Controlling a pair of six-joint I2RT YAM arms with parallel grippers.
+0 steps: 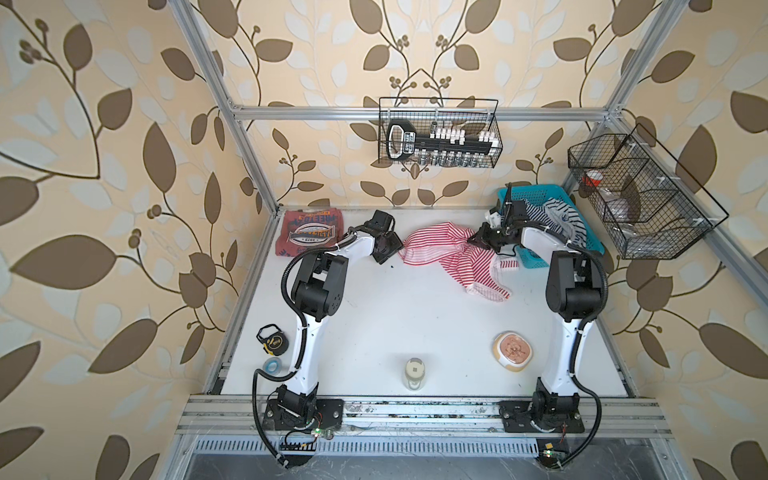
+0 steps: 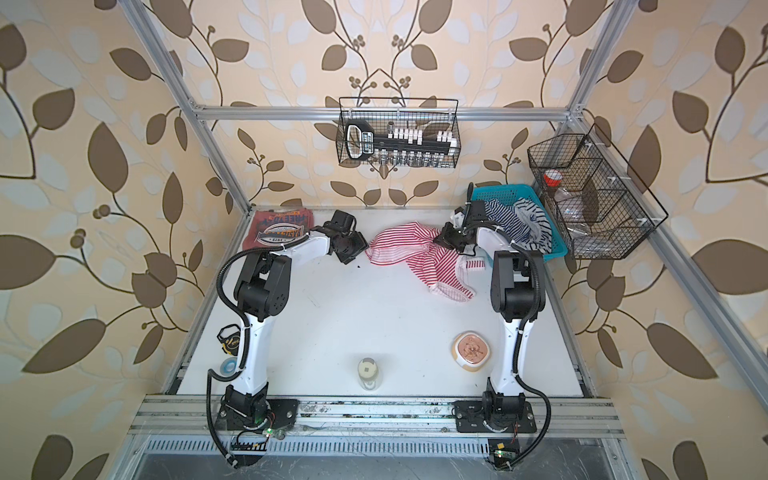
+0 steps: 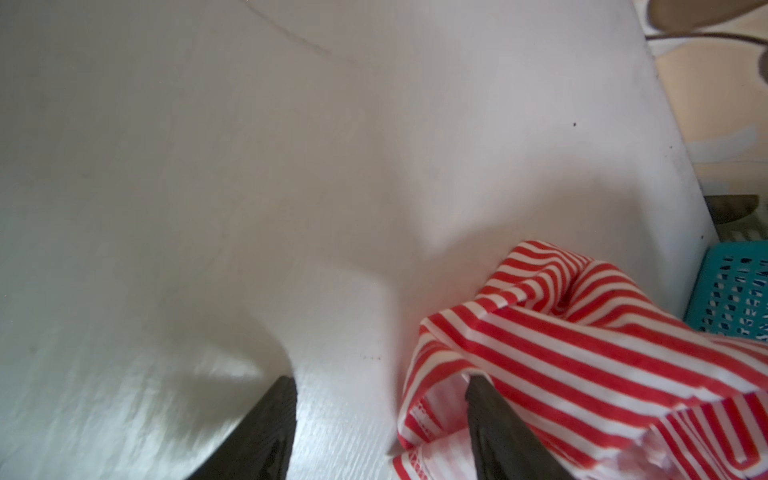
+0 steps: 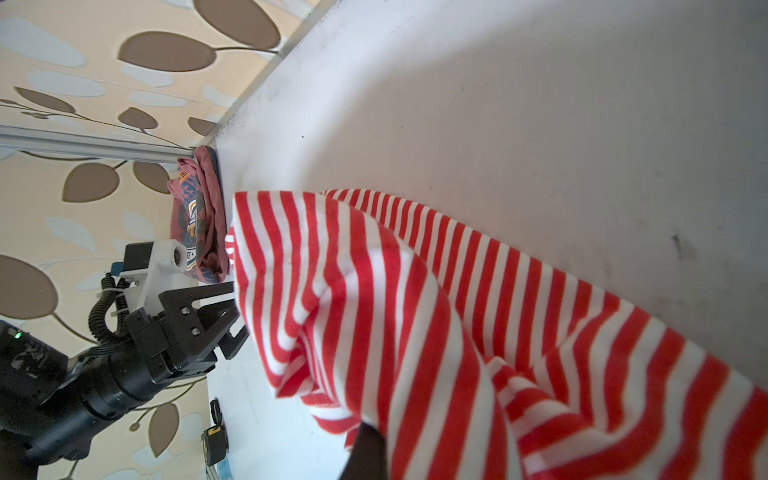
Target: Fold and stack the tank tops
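The white table point(image 1: 395, 316) carries a folded brick-red tank top point(image 1: 309, 235) far left, a rumpled striped tank top point(image 1: 457, 257) far centre and a teal basket point(image 1: 536, 195) far right. Along the near side lie a tape measure point(image 1: 272, 338), tape roll point(image 1: 272, 365), jar point(image 1: 414, 373) and bowl point(image 1: 513, 349).

Robot test cell in a laboratory, dressed to look domestic: an aluminium-profile frame point(image 1: 415, 112) lined with leaf-patterned wallpaper point(image 1: 104, 187) encloses a white tabletop point(image 1: 415, 316), with two robot arms point(image 1: 306, 353) bolted to a slotted rail point(image 1: 415, 409) at its front edge and wire baskets point(image 1: 494, 124) hung from the frame.
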